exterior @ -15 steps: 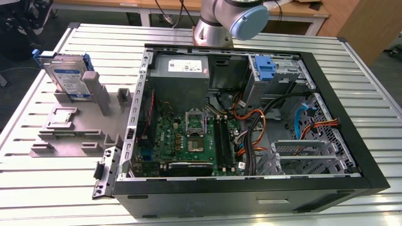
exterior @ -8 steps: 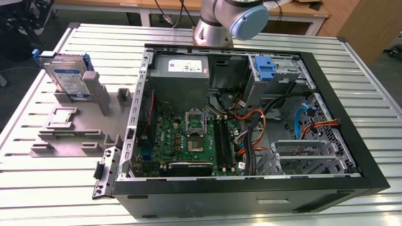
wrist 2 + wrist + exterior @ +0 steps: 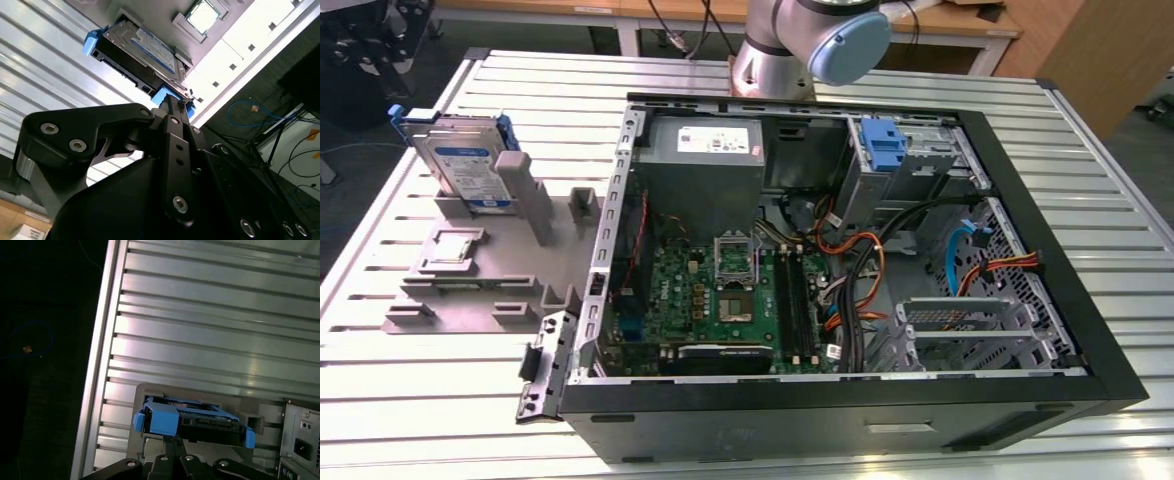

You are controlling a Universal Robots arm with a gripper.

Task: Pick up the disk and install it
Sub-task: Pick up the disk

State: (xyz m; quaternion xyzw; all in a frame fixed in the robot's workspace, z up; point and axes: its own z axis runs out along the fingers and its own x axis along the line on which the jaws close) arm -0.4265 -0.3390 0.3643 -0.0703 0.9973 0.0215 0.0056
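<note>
The gripper (image 3: 176,102), grip width impossible to tell, hangs just beside the blue-railed edge of the disk (image 3: 145,47), which stands upright in a grey holder (image 3: 467,290) near the table (image 3: 454,400) edge.

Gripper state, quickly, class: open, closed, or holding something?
Gripper: open or closed cannot be told; it points toward the disk, which stands ungripped in the grey holder.
</note>
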